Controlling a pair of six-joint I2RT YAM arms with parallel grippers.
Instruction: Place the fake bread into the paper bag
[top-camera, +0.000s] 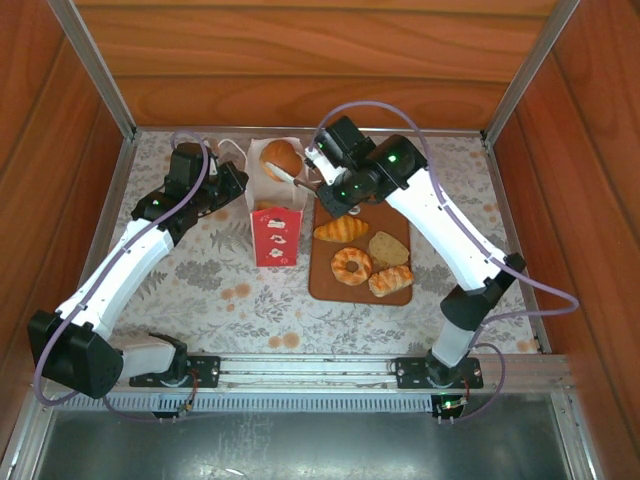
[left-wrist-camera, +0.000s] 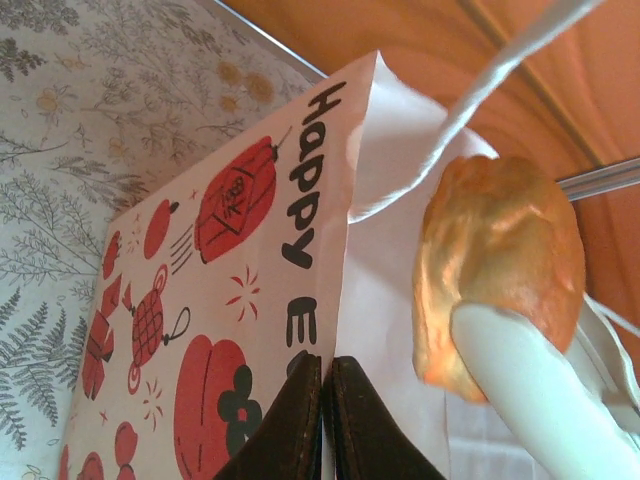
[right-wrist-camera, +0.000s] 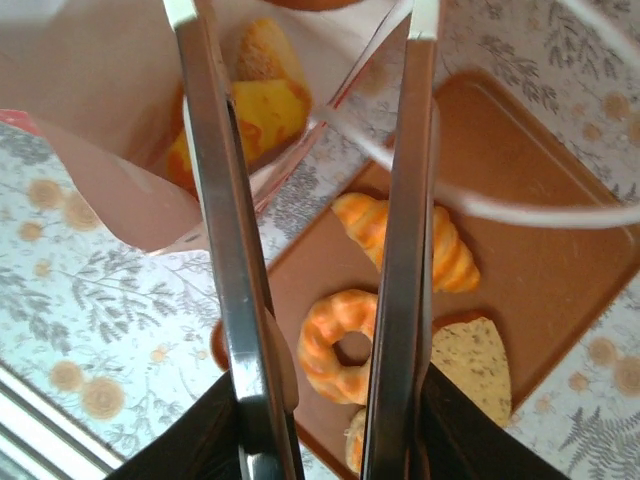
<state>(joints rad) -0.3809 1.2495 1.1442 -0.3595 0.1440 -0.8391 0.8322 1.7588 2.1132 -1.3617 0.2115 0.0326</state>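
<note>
A flat brown board (top-camera: 328, 278) is laid on a floral tablecloth (top-camera: 220, 290). Wooden walls (top-camera: 300, 60) are seen beyond the board.

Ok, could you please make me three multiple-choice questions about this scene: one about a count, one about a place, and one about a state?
1. How many pastries lie on the brown board?
A. two
B. four
C. seven

2. Where is the round bun?
A. over the open top of the paper bag
B. on the board
C. beside the left arm's base

3. How is the left gripper?
A. open, touching nothing
B. shut on the board's rim
C. shut on the bag's edge

Answers:
1 B: a croissant, ring doughnut, slice and glazed roll lie there.
2 A: the top view shows it above the bag's mouth.
3 C: it pinches the bag's paper in the left wrist view.
</note>
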